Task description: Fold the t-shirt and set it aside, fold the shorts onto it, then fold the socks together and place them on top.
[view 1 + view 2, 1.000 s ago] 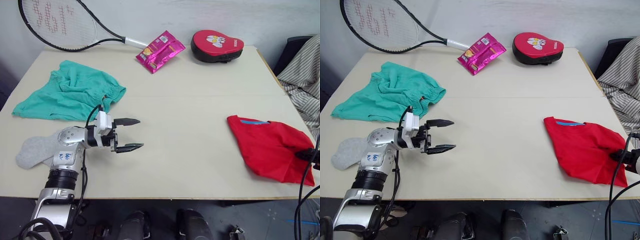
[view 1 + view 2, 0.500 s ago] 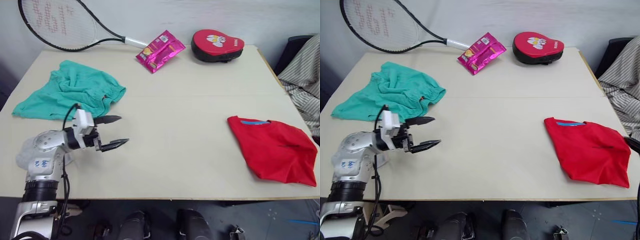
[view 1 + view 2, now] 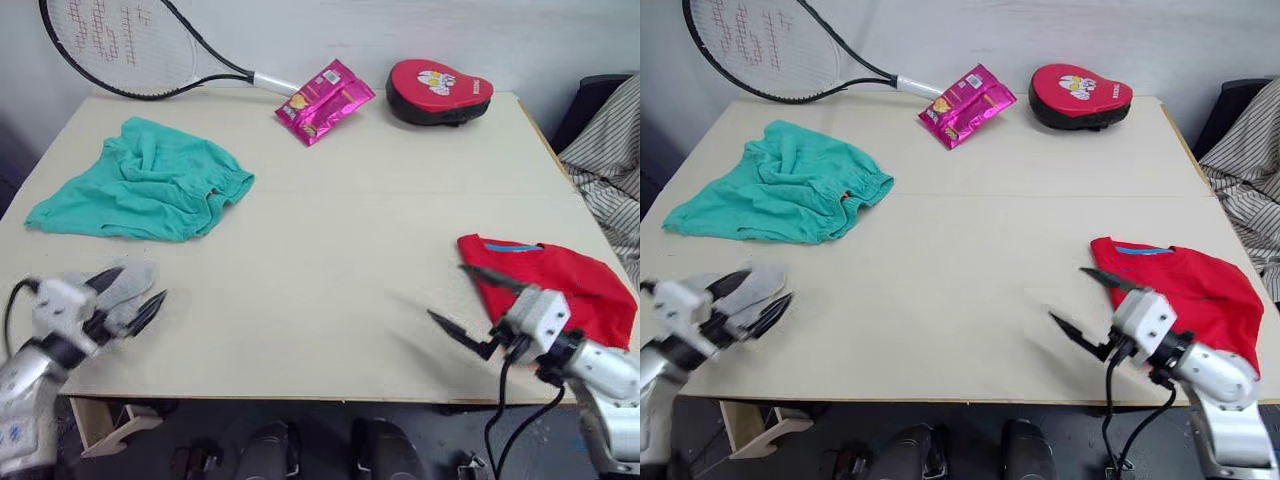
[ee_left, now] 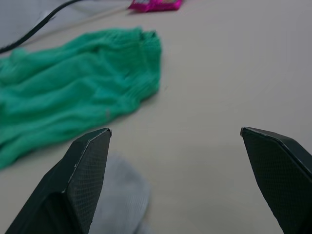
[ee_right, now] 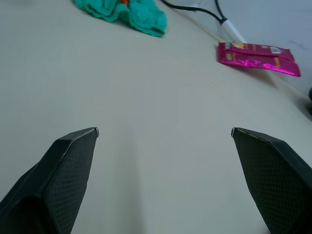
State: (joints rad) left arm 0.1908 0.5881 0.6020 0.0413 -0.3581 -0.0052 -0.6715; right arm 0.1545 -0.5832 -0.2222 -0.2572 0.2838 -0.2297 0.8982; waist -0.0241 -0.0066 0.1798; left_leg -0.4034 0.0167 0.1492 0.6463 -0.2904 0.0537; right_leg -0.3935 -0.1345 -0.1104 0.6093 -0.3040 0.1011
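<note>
Big shift here: the left gripper (image 3: 128, 302), which was out over the middle-left of the counter (image 3: 340, 220) a second ago, has pulled back to the near-left edge and now hangs just over the socks (image 3: 128, 285), jaws spread wide and empty. On the other side the right gripper (image 3: 1080, 308), which was at the far right edge against the t-shirt (image 3: 555, 295) a second ago and then moved away, has swung in over the near edge, just left of the shirt, fingers wide apart, nothing held.

The t-shirt lies alone at the near right, bunched into a compact red shape with the blue collar band showing. By my reading that means it has been folded and set aside, so step one looks done. The shorts (image 3: 140, 182) lie crumpled at the far left, well apart from the shirt and unfolded. They look like the next job, and they have to cross the whole counter. The socks lie at the near-left edge, below the shorts.

Along the back there is a racket (image 3: 130, 45), a pink packet (image 3: 325, 88) and a red mitt (image 3: 440, 90). The packet has printing and the mitt a picture and some lettering, all too small to read. The racket strings carry a red pattern I can't make out.
</note>
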